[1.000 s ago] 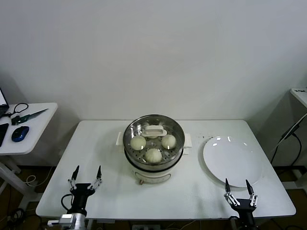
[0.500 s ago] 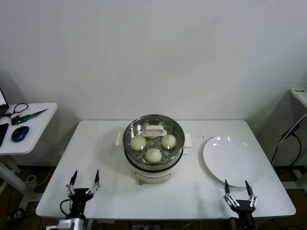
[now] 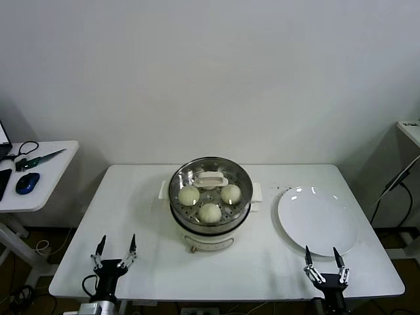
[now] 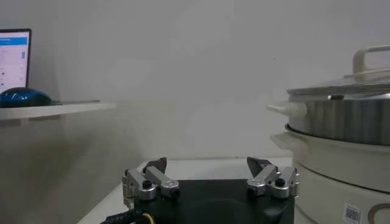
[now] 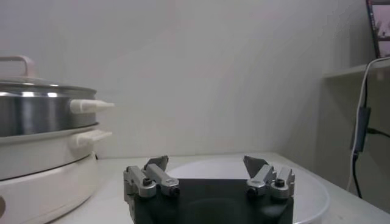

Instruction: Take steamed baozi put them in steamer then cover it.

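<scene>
The steamer [image 3: 180,211] stands at the table's middle on its white pot base [image 3: 207,240]. The glass cover [image 3: 241,180] with its white handle [image 3: 210,179] sits on it. Under the glass three baozi show clearly [image 3: 189,195] [image 3: 230,193] [image 3: 210,212]; a fourth is mostly hidden by the handle. My left gripper [image 3: 115,246] is open and empty at the table's front left. My right gripper [image 3: 321,256] is open and empty at the front right, by the plate. The steamer also shows in the left wrist view [image 4: 341,122] and the right wrist view [image 5: 42,115].
An empty white plate [image 3: 318,220] lies on the table's right. A side desk [image 3: 39,177] at the left holds a blue mouse [image 3: 27,183] and cables. A cable [image 3: 394,180] hangs at the far right.
Both grippers have drawn back toward the table's front edge and a little lower, the left one more. The steamer, cover and baozi have not moved.
</scene>
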